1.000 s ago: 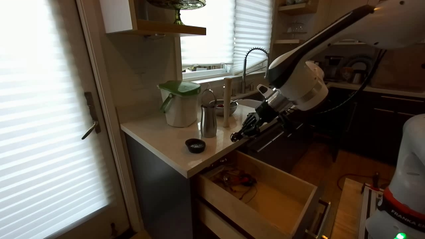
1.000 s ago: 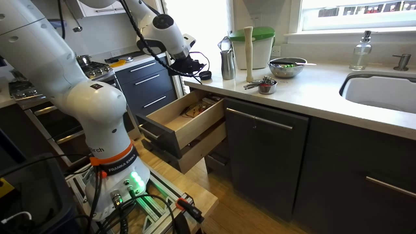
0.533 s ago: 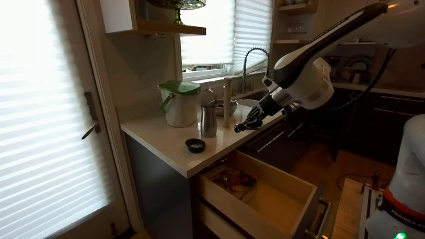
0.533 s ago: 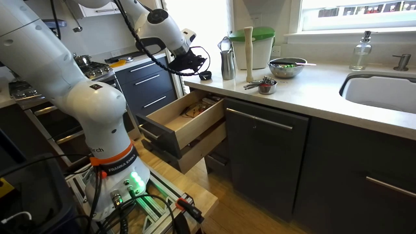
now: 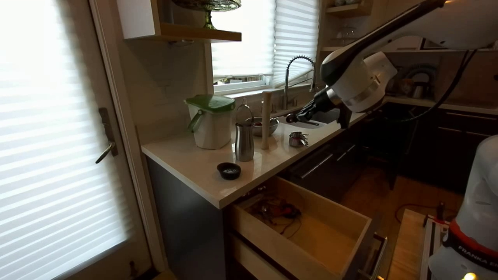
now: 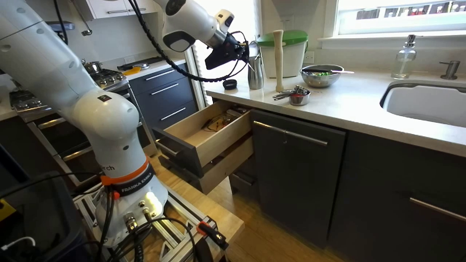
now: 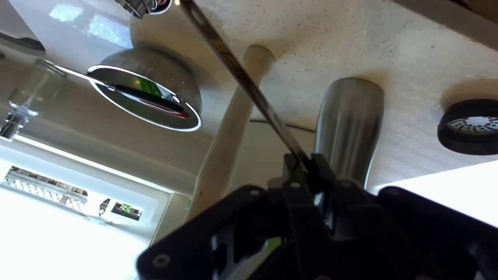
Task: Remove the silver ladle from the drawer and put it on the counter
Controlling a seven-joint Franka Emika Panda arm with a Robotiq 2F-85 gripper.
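My gripper (image 5: 303, 116) is shut on the silver ladle and holds it in the air at the counter, above the drawer. The gripper also shows in an exterior view (image 6: 244, 51). In the wrist view the ladle's flat handle (image 7: 250, 85) runs from the fingertips (image 7: 303, 167) to the upper left and out of frame. A round dark shiny end (image 5: 290, 118) at the fingertips looks like the ladle's bowl. The pale counter (image 5: 186, 161) also shows in the wrist view (image 7: 408, 50). The tan drawer (image 5: 330, 245) is pulled out below and holds a tangle of cords and tools.
On the counter stand a steel canister (image 5: 244, 144), a wooden rod (image 5: 266, 120), measuring cups (image 6: 299, 97), a steel bowl (image 6: 320, 78), a black dish (image 5: 228, 171) and a green-lidded bin (image 5: 212, 128). In the wrist view canister and rod lie close to the gripper.
The gripper with the ladle has risen and moved along the counter, away from the door, uncovering the measuring cups in an exterior view. The base light turned from green to yellow.
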